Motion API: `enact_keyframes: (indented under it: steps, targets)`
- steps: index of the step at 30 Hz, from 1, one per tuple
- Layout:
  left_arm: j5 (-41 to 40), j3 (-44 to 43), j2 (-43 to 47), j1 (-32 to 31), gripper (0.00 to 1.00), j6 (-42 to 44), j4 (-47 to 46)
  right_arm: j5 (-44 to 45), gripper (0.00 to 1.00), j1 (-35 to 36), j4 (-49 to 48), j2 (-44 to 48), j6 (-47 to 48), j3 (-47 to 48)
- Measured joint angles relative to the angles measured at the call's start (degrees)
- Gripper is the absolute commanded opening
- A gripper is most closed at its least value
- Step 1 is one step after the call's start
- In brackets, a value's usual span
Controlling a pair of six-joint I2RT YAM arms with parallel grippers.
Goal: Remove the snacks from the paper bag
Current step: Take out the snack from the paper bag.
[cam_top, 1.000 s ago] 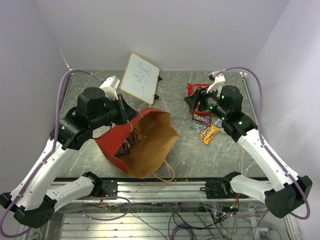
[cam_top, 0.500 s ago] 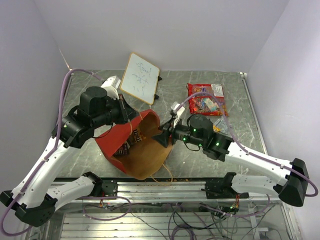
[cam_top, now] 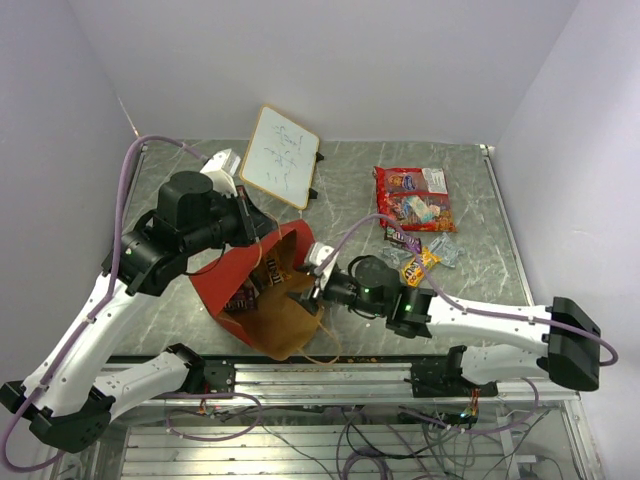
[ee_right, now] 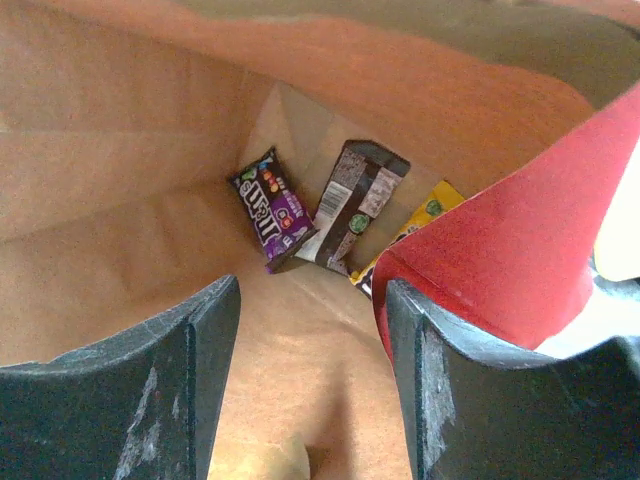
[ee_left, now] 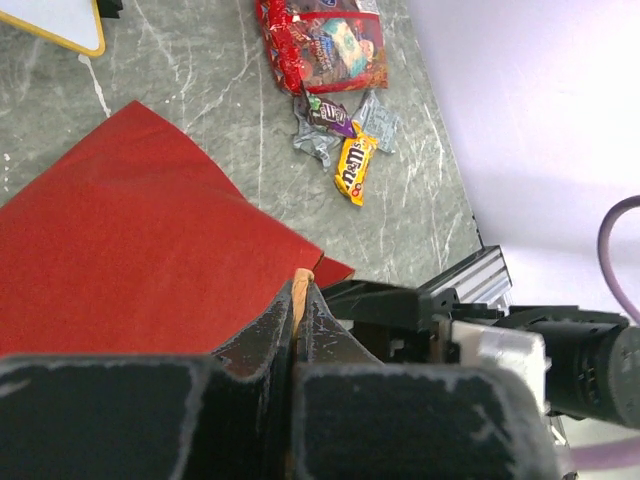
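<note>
The red paper bag (cam_top: 232, 283) lies on its side, its brown mouth facing the right arm. My left gripper (cam_top: 256, 236) is shut on the bag's tan handle (ee_left: 300, 284) and holds the upper edge up. My right gripper (cam_top: 318, 284) is open and empty at the bag's mouth, the red rim (ee_right: 510, 240) by its right finger. Inside, at the bottom, lie a purple packet (ee_right: 272, 210), a dark brown packet (ee_right: 352, 205) and a yellow packet (ee_right: 420, 222). Outside lie the large red candy bag (cam_top: 412, 197), a purple packet (cam_top: 400, 238), a yellow packet (cam_top: 416, 268) and a silver packet (cam_top: 446, 250).
A white tilted whiteboard (cam_top: 280, 155) stands at the back, just behind the bag. The bag's second handle loop (cam_top: 325, 352) hangs over the metal rail (cam_top: 330, 375) at the table's front edge. Purple walls close in the table on the left, back and right.
My right arm has swung from the snack pile at the back right down to the bag, and its open gripper now sits in the mouth. My left gripper has kept hold of the handle.
</note>
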State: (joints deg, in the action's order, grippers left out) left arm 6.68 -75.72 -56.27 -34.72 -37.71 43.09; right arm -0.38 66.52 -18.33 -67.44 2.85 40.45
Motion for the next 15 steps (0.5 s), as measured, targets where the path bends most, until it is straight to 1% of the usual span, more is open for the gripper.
enact_keyframes:
  steps: [4,8,12,15]
  targets:
    - [0.0,-0.7,-0.4,0.0,0.07,0.0,-0.1,1.1,0.6,2.5,-1.3,-3.8,4.5,0.9]
    - [0.0,-0.7,-0.6,0.0,0.07,0.0,-0.1,2.5,0.61,4.6,-0.5,-4.7,8.0,2.0]
    - [0.0,-0.7,-0.7,0.0,0.07,0.0,-0.1,3.8,0.62,5.2,1.2,-3.3,9.9,2.6]
    - [0.0,-0.7,-0.7,0.0,0.07,0.0,-0.1,5.6,0.63,5.2,5.0,0.7,10.8,2.6]
